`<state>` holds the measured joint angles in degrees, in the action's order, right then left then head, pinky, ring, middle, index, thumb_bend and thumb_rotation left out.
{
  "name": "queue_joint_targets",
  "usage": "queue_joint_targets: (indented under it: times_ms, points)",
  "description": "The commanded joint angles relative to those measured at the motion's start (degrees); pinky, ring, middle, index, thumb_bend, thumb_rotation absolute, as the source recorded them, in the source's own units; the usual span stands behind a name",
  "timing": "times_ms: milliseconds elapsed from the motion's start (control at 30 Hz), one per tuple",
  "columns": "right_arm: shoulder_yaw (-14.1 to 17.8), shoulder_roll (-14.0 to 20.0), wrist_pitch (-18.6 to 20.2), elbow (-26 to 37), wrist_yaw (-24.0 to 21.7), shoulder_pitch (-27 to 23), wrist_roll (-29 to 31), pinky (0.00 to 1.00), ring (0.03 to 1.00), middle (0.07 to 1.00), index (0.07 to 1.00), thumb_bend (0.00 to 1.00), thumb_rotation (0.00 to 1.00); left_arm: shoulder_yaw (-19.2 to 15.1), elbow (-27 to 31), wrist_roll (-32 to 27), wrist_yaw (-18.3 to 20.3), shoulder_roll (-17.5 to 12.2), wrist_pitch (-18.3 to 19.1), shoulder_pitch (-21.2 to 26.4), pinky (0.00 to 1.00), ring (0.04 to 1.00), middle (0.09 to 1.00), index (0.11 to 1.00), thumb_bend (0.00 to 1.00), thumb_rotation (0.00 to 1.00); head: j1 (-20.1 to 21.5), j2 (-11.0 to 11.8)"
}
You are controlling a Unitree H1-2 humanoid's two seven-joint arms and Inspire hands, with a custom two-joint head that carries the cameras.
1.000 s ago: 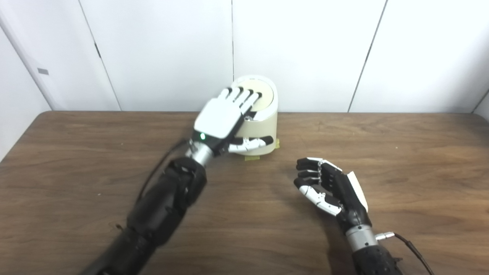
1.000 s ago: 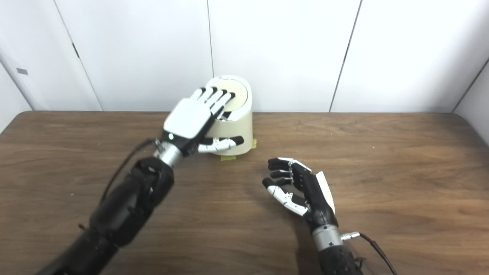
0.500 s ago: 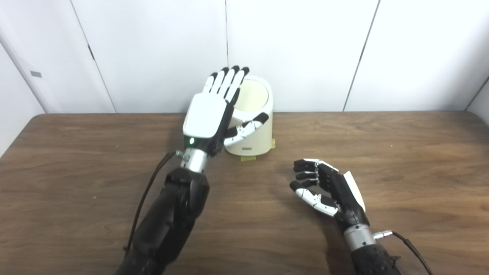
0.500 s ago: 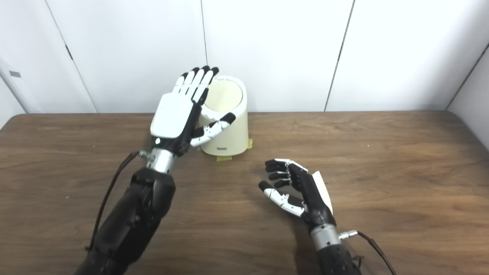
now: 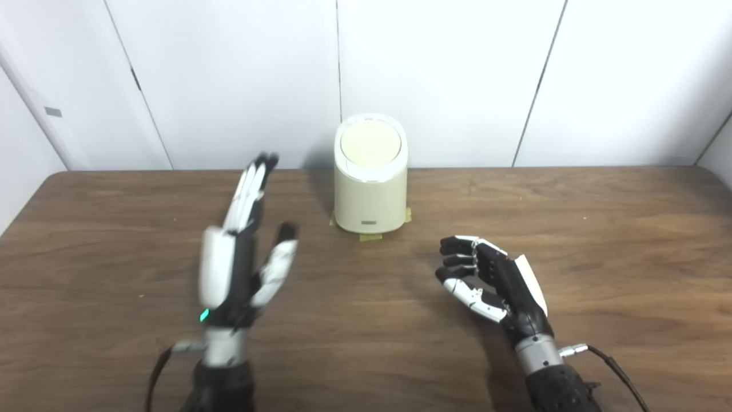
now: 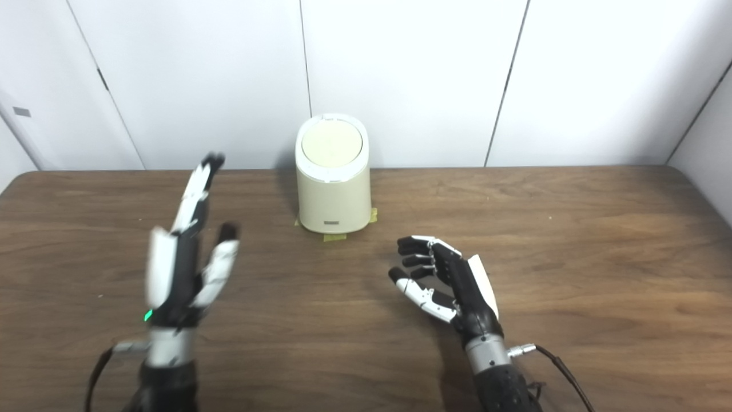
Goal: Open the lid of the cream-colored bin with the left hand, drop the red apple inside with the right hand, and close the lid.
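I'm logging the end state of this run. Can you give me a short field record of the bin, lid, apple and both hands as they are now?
bin: cream-colored bin upright at the table's far edge, on tape tabs
lid: lid shut
apple: none in view
left hand: left hand open, fingers straight, holds nothing, apart from the bin
right hand: right hand open, fingers loosely curled, holds nothing
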<state>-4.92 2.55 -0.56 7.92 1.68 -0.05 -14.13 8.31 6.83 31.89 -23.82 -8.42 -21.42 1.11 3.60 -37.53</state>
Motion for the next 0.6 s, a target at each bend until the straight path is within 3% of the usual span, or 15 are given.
queue_joint_targets:
  times_ms: [0,67,267,433,567]
  points:
    - [0.94,-0.33,-4.47,0.1,1.59,-1.79,0.79,0.57,0.659,0.691,0.683,0.29,0.4,-0.97,1.95,-2.32,0.31,-0.02,-3.52,0.41,0.74,0.844,0.851,0.84,0.22,0.72,-0.05,0.15]
    - [1.33,-0.61,-5.13,-0.03,2.2,-1.74,1.05,0.57,0.666,0.699,0.687,0.29,0.42,-1.87,2.06,-4.79,1.72,-0.13,-3.35,-1.14,0.69,0.792,0.803,0.788,0.2,0.63,-0.01,0.3]
    - [2.13,-0.89,-6.63,0.59,3.14,-1.34,1.4,0.58,0.683,0.71,0.691,0.27,0.42,-3.74,1.4,-11.65,5.17,1.58,-2.98,-4.25,0.65,0.746,0.759,0.736,0.21,0.6,0.51,0.17]
    - [2.11,-0.68,-8.46,0.66,4.43,-0.59,-0.5,0.57,0.68,0.707,0.695,0.27,0.49,-5.09,-0.3,-10.22,5.1,3.12,-3.67,-5.05,0.66,0.75,0.761,0.743,0.19,0.58,0.69,-0.18]
    - [2.15,-0.31,-10.07,0.83,5.75,0.23,-3.62,0.57,0.665,0.696,0.688,0.26,0.48,-5.3,-1.63,-10.42,5.29,3.6,-4.21,-5.24,0.66,0.762,0.775,0.756,0.2,0.56,0.79,-0.34]
